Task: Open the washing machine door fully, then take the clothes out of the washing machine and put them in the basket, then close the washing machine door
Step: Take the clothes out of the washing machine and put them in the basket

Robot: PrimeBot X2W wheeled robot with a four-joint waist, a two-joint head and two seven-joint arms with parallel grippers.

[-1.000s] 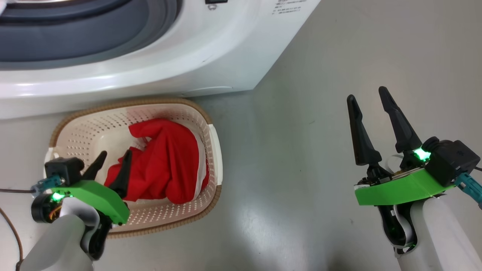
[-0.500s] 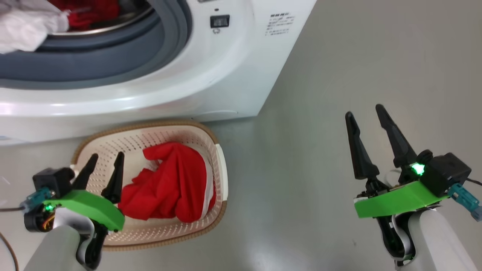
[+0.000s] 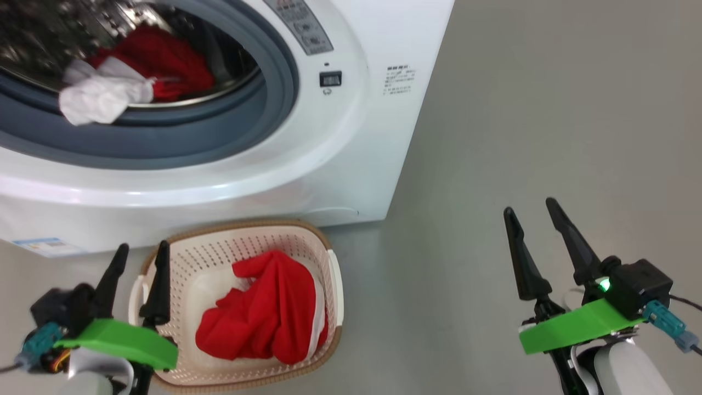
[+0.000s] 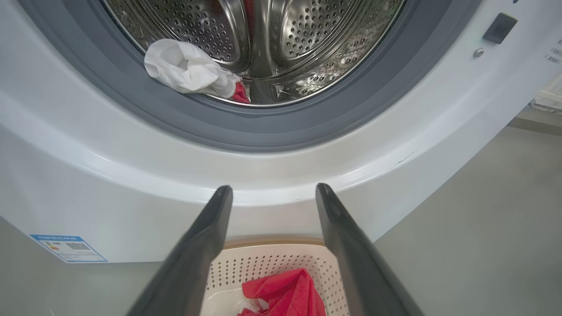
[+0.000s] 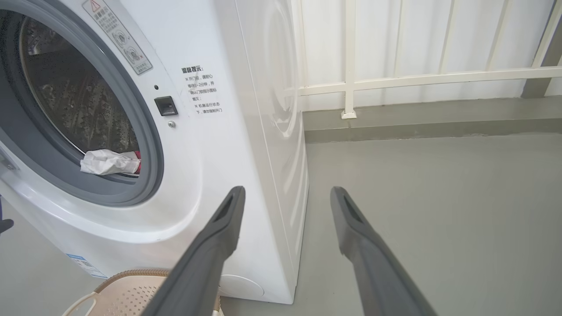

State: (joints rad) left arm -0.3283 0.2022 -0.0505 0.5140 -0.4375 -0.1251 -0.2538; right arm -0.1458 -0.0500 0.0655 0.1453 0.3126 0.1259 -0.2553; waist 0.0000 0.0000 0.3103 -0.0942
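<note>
The white washing machine (image 3: 351, 137) stands with its mouth uncovered; its door is out of view. Red and white clothes (image 3: 126, 77) lie at the drum's front lip, and the white piece (image 4: 189, 70) hangs over the grey gasket. On the floor in front sits the cream basket (image 3: 307, 236) holding a red garment (image 3: 263, 318). My left gripper (image 3: 141, 249) is open and empty, over the basket's left rim. My right gripper (image 3: 529, 206) hangs open and empty above bare floor, right of the machine. In the right wrist view the machine (image 5: 246, 131) and the basket's rim (image 5: 127, 276) show.
Grey floor (image 3: 548, 109) stretches to the right of the machine. A white railing (image 5: 395, 79) and a low kerb stand behind it in the right wrist view. A blue label (image 4: 68, 248) is stuck low on the machine's front.
The head camera has tilted up, bringing the drum and its clothes into view. My left gripper has risen over the basket's left rim. The right gripper stays open.
</note>
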